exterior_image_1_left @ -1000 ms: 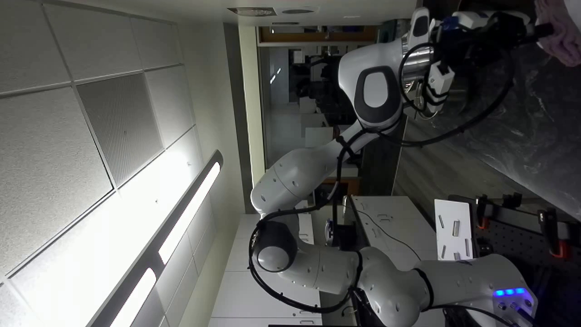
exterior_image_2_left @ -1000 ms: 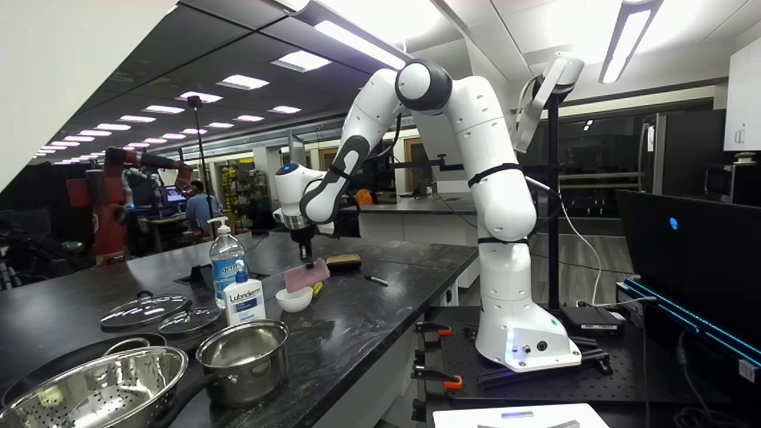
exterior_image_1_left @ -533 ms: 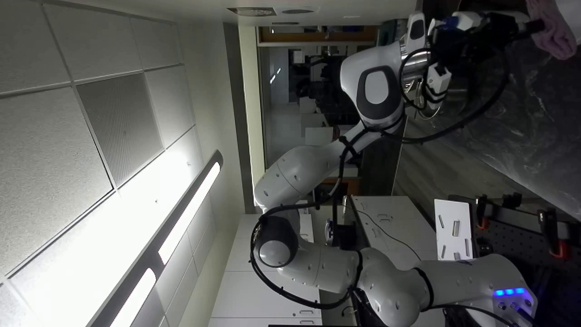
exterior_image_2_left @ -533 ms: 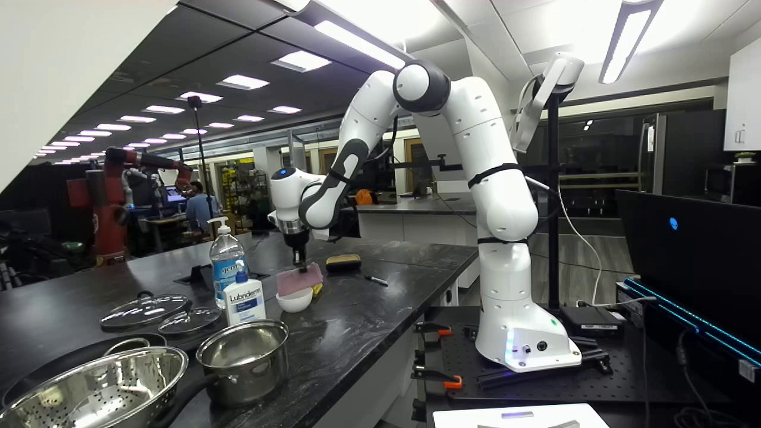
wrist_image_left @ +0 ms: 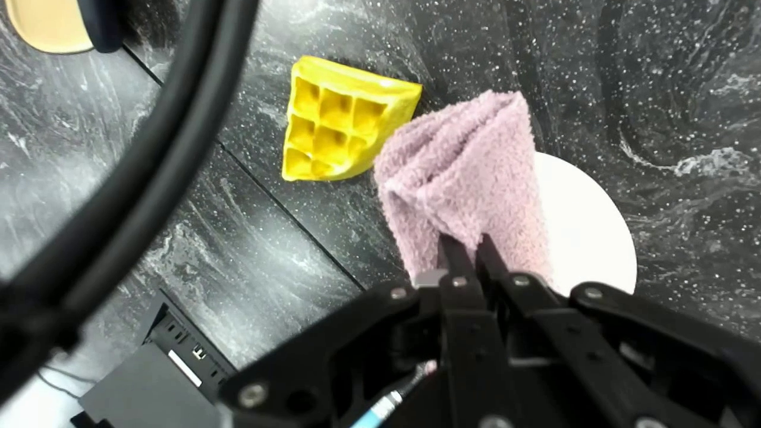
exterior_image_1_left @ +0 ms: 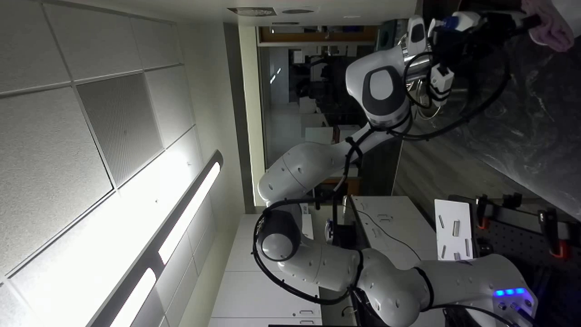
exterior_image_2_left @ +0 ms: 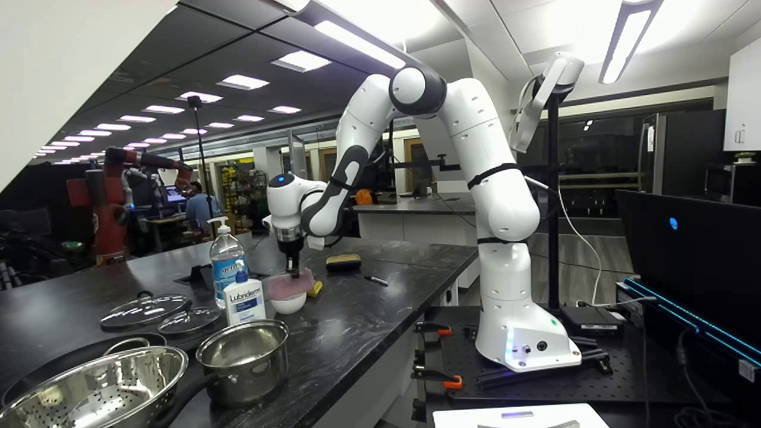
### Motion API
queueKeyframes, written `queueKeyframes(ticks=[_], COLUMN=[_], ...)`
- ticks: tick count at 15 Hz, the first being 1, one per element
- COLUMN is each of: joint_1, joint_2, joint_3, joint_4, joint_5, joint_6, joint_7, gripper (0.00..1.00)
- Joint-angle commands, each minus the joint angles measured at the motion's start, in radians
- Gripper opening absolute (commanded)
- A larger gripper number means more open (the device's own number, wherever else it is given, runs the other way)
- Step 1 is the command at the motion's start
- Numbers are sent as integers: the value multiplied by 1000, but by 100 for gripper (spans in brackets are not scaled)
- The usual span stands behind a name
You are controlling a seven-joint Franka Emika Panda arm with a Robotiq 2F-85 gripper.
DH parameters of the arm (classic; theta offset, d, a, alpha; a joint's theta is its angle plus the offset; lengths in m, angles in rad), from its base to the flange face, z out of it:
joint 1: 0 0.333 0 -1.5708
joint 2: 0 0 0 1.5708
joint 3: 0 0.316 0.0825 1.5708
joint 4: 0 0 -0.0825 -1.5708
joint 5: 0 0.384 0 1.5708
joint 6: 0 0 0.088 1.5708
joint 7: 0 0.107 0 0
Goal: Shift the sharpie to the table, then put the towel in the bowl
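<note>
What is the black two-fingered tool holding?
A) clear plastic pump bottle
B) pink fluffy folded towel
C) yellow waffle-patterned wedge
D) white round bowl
B: in the wrist view, the tool pinches the pink fluffy folded towel, while the yellow waffle-patterned wedge lies outside its grip.

In an ext. view: "Lubriderm" on white btl (exterior_image_2_left: 245, 302); what looks like "germ" on blue lbl (exterior_image_2_left: 223, 279) of clear pump btl (exterior_image_2_left: 226, 251); glowing alien-head logo (exterior_image_2_left: 673, 223) on blk panel (exterior_image_2_left: 701, 261); smaller print illegible.

Gripper (wrist_image_left: 471, 242) has a pink towel (wrist_image_left: 469, 172) pinched, kinda partly hiding the white bowl (wrist_image_left: 590, 229), yellow waffle (wrist_image_left: 342, 122) close by.
</note>
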Motion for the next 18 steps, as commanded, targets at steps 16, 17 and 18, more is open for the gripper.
queueKeyframes(ticks=[16,17,18], joint_1=[-2,-6,-12], joint_2=[-9,-19,-33], joint_3=[-24,-16,-8], joint_4=[-15,-13,-11], joint_5=[33,64,110], joint_6=[-23,-38,-58], joint_7=[-12,-26,-45], gripper=[100,100,100])
